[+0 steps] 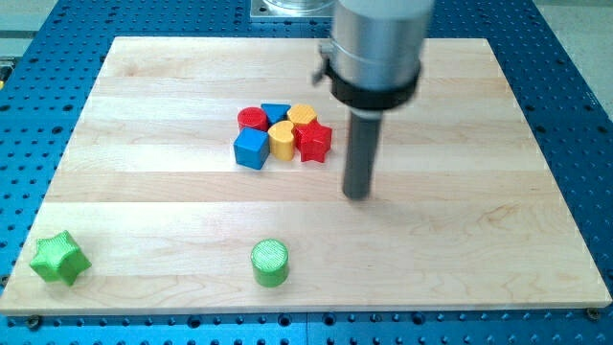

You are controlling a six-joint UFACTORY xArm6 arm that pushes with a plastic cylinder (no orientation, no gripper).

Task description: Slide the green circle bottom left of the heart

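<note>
The green circle [270, 263] stands near the board's bottom edge, left of centre. The yellow heart [282, 140] sits in a tight cluster in the upper middle, well above the green circle. My tip [357, 195] is on the board to the right of and below the cluster, apart from it, and up and to the right of the green circle. It touches no block.
Around the heart are a red circle [253, 119], a blue triangle [276, 112], a yellow hexagon [303, 116], a red star [313, 141] and a blue cube [252, 149]. A green star [58, 258] lies at the bottom left corner of the wooden board [134, 192].
</note>
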